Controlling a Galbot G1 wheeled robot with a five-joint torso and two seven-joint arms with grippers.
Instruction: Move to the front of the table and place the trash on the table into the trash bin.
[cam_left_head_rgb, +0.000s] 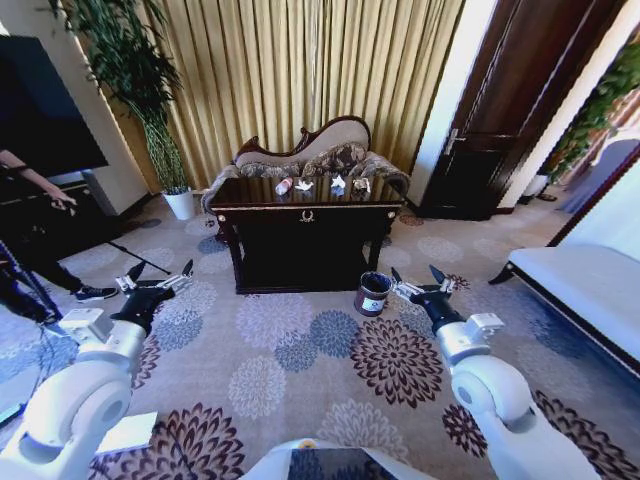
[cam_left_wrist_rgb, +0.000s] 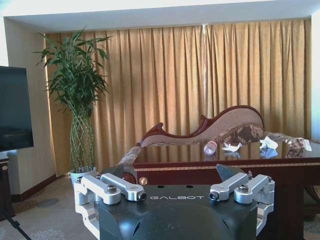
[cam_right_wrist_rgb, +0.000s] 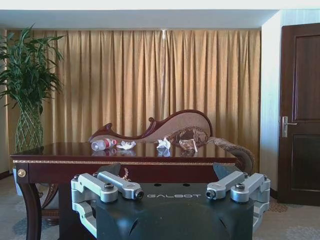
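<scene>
The dark glossy table (cam_left_head_rgb: 250, 193) stands ahead of me across the carpet. On its top lie the trash: a small clear bottle with a red cap (cam_left_head_rgb: 284, 186) and white paper wads (cam_left_head_rgb: 338, 183). The dark round trash bin (cam_left_head_rgb: 373, 293) sits on the floor by the table's front right leg. My left gripper (cam_left_head_rgb: 160, 272) hovers open over the carpet, left of the table. My right gripper (cam_left_head_rgb: 420, 278) is open just right of the bin. The wrist views show the table (cam_left_wrist_rgb: 225, 167) (cam_right_wrist_rgb: 125, 161), the bottle (cam_left_wrist_rgb: 210, 147) (cam_right_wrist_rgb: 103, 144) and wads (cam_left_wrist_rgb: 268, 143) (cam_right_wrist_rgb: 163, 144) beyond each gripper (cam_left_wrist_rgb: 173, 172) (cam_right_wrist_rgb: 167, 169).
A chaise sofa (cam_left_head_rgb: 310, 155) stands behind the table before gold curtains. A tall plant in a white pot (cam_left_head_rgb: 180, 204) is at the back left, a dark door (cam_left_head_rgb: 510, 110) at the back right, a white bench (cam_left_head_rgb: 580, 290) on the right. A person (cam_left_head_rgb: 30, 250) stands at far left.
</scene>
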